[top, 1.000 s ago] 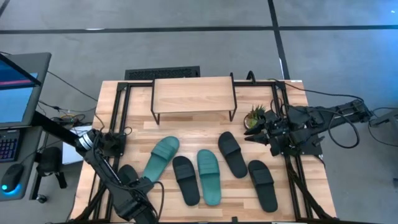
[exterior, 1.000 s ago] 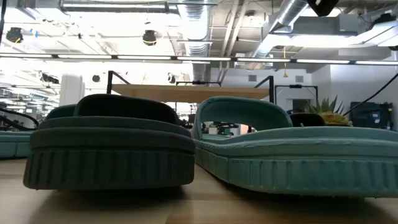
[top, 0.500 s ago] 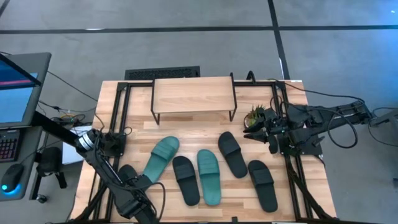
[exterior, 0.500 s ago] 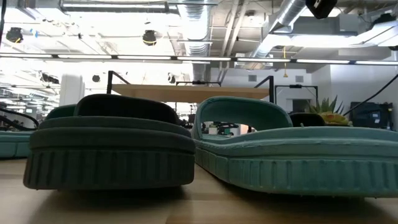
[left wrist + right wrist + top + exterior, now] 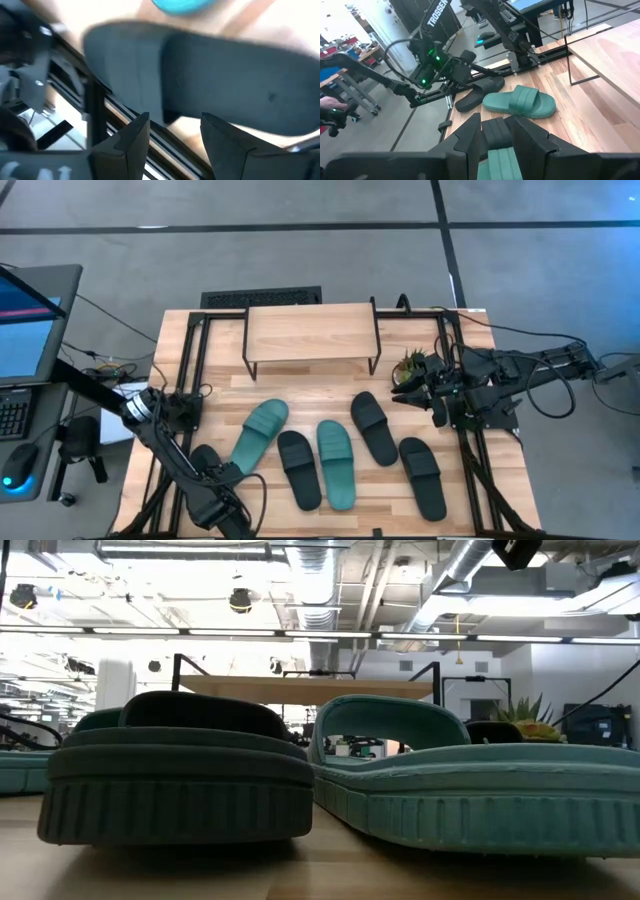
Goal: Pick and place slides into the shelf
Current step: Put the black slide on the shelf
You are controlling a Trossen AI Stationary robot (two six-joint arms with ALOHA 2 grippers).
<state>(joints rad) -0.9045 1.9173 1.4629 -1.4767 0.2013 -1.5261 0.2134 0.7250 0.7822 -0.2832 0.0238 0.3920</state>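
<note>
From the high view, six slides sit on the surface [image 5: 470,510] in front of the empty shelf [image 5: 311,332], and the left gripper [image 5: 214,477] hangs over the black slide [image 5: 204,459] at the left edge. Right gripper [image 5: 400,398] waits by the plant [image 5: 411,365]; it's partly open.

Low view: just a dark slide [image 5: 175,780] and a teal slide [image 5: 470,785] up close.

Left wrist view: jaws spread, nothing held. That slide's near the edge, so a sloppy grab might shove it off.

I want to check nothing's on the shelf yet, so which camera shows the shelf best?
The high view: it looks straight down on the shelf, showing its whole top board bare. The low view shows only the board's edge behind the slides. The right wrist view catches one corner and leg. The left wrist view misses it.
</note>
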